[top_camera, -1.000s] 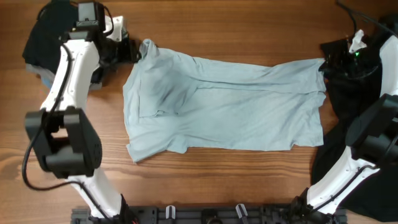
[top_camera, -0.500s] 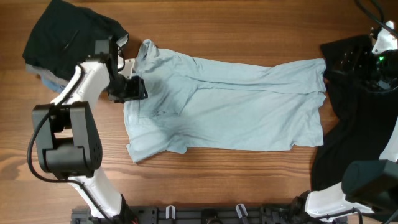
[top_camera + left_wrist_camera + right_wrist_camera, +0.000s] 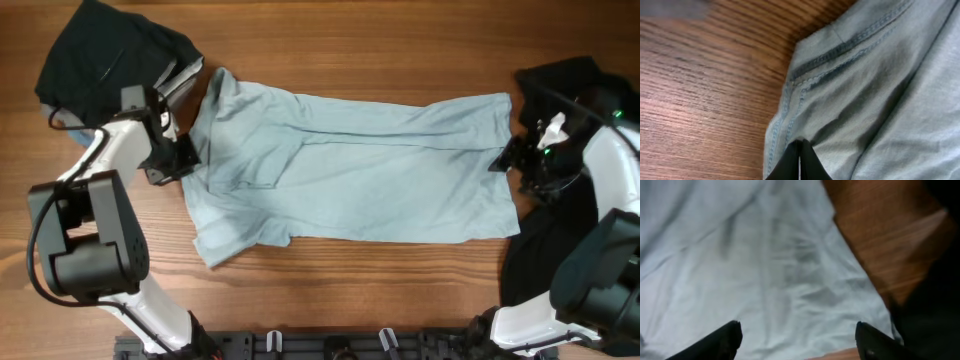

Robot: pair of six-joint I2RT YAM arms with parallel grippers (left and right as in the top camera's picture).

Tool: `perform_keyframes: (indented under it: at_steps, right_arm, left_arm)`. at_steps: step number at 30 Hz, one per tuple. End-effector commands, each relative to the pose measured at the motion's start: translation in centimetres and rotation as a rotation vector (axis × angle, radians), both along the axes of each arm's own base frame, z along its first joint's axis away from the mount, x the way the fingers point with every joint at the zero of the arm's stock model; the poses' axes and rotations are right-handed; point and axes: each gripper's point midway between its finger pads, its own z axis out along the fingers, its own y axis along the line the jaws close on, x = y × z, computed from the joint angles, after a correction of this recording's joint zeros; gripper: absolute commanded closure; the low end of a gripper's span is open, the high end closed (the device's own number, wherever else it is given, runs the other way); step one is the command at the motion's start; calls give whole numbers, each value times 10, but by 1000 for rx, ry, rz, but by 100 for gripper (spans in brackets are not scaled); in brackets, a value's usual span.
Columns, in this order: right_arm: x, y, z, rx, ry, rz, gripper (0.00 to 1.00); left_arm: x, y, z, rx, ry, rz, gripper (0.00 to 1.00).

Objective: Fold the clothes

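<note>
**Overhead.** Pale blue T-shirt (image 3: 380, 170): spread nearly flat across the middle of the wooden table (image 3: 350, 30), long axis from 9 to 3 o'clock, shallow creases throughout, one flap jutting toward 7 o'clock. Black garment (image 3: 100, 60): heaped at the 10 o'clock corner, just beside the shirt's upper edge. Second black heap (image 3: 560, 240): at 3 to 4 o'clock, beside the shirt's far end. Left gripper (image 3: 185, 158): at the shirt's 9 o'clock edge. Right gripper (image 3: 510, 160): at the 3 o'clock edge.

**Left wrist.** Fingers (image 3: 790, 162) pressed together, with a dark crease of cloth running into the tips. Judged clenched on the shirt just inside the double-stitched hem. Bare wood at 9 o'clock.

**Right wrist.** Jaws spread wide, holding nothing, over rumpled cloth near the shirt's edge. Wood at 1 o'clock, black cloth at 3 o'clock. Contact with the cloth: cannot tell.

**Handling.** Thin, light, limp, not fragile. Likely to sag, bunch and drag rather than keep shape. Best pinched at stitched hems or corners, both ends together, then carried low and evenly.
</note>
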Motion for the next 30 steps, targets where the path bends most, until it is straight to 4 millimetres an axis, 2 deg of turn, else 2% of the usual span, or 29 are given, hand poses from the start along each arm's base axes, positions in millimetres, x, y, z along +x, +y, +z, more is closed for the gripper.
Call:
perform_keyframes:
  at_steps: [1, 4, 5, 6, 7, 8, 9, 11, 12, 13, 14, 15, 16, 18, 21, 23, 26, 28, 30]
  right_arm:
    - [-17, 8, -32, 10, 43, -59, 15]
    - [-26, 11, -50, 11, 46, -59, 16]
    - [-29, 13, -54, 12, 49, -62, 21]
    - [-36, 10, -62, -9, 72, -94, 31]
    - [-43, 5, -68, -47, 100, -130, 50]
    - [-53, -5, -73, -114, 147, -184, 75]
    - [-59, -15, -75, -165, 175, -218, 90]
    - [-63, -25, -75, -202, 190, -251, 95]
    - [-62, -28, -73, -189, 180, -256, 80]
    - [-54, -25, -69, -150, 142, -201, 69]
    - [-47, -20, -65, -106, 99, -142, 57]
    - [-40, -13, -58, -64, 71, -126, 51]
    - [-32, -10, -49, -35, 36, -121, 48]
    - [-21, -5, -28, -4, -32, -117, 43]
    - [-20, -5, -10, -13, -63, -117, 37]
    - [-24, -3, -4, -14, -64, -117, 33]
    - [-26, -2, -4, -10, -56, -120, 29]
    - [-27, -1, -4, -7, -49, -129, 25]
    - [-29, -1, -4, -5, -43, -128, 23]
  left_arm:
    - [-40, 20, -33, 95, 164, 67, 96]
    - [-42, 20, -33, 94, 172, 67, 96]
    - [-42, 20, -33, 94, 173, 67, 96]
    - [-43, 20, -33, 94, 175, 67, 96]
    - [-44, 19, -33, 93, 178, 66, 96]
    - [-45, 19, -33, 93, 182, 66, 96]
    - [-45, 19, -32, 93, 185, 66, 96]
    - [-46, 20, -32, 96, 186, 66, 96]
    - [-45, 20, -32, 96, 185, 66, 93]
    - [-45, 19, -32, 91, 183, 66, 80]
    - [-44, 17, -31, 80, 178, 65, 71]
    - [-43, 13, -29, 57, 172, 63, 65]
    - [-41, 8, -23, 26, 160, 59, 60]
    - [-33, -4, 1, -43, 107, 19, 57]
    - [-37, -7, 36, -48, 79, 4, 51]
    - [-46, -9, 54, -45, 72, 4, 42]
    - [-48, -7, 68, -28, 44, 5, 35]
    - [-60, -9, 69, -36, 87, 5, 39]
    - [-85, -15, 67, -58, 188, 11, 45]
